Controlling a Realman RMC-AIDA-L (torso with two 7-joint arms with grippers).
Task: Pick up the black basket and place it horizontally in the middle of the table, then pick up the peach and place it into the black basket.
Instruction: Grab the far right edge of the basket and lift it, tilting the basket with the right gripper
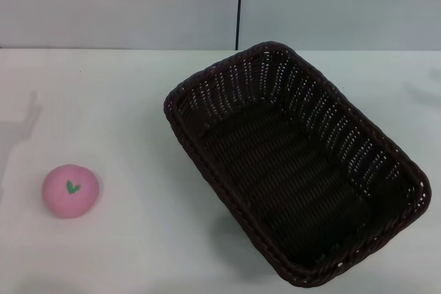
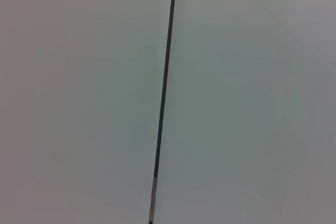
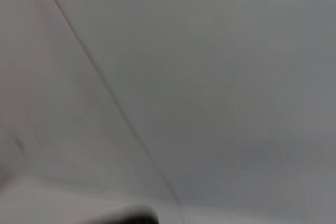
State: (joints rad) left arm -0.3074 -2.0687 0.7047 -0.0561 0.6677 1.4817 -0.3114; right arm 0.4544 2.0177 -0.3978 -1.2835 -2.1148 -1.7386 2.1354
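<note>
The black basket lies on the white table at the centre right in the head view, set at a diagonal, open side up and empty. The pink peach with its green leaf mark sits on the table at the front left, well apart from the basket. Neither gripper shows in any view. The left wrist view shows only a pale wall with a dark vertical seam. The right wrist view shows a pale wall with a faint diagonal seam.
A grey wall with a dark vertical seam runs behind the table's far edge. A faint shadow falls on the table at the far left. Bare white tabletop lies between the peach and the basket.
</note>
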